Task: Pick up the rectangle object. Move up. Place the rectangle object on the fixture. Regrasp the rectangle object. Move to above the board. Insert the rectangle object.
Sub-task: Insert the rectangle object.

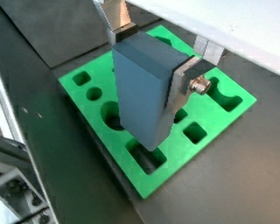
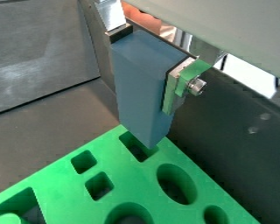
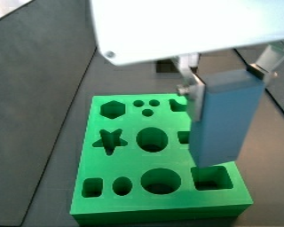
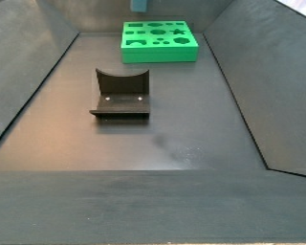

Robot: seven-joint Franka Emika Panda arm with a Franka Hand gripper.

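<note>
My gripper [image 1: 149,61] is shut on the rectangle object [image 1: 145,92], a light blue block held upright by its upper end between the two fingers. It hangs over the green board [image 1: 84,83]. In both wrist views the block [image 2: 140,92] in the gripper [image 2: 146,59] has its lower end over a rectangular hole near the board's [image 2: 130,166] edge. In a side view the gripper [image 3: 227,80] holds the block [image 3: 222,120] just above a square-cornered hole [image 3: 209,177] in the board [image 3: 121,164]. I cannot tell whether the block touches it. The fixture [image 4: 121,94] stands empty on the floor.
In a side view the board [image 4: 160,55] lies at the far end of a dark walled bin, with the fixture nearer the middle. Sloping dark walls [image 4: 239,77] close both sides. The gripper does not show in that view, and only the lower end of the block does.
</note>
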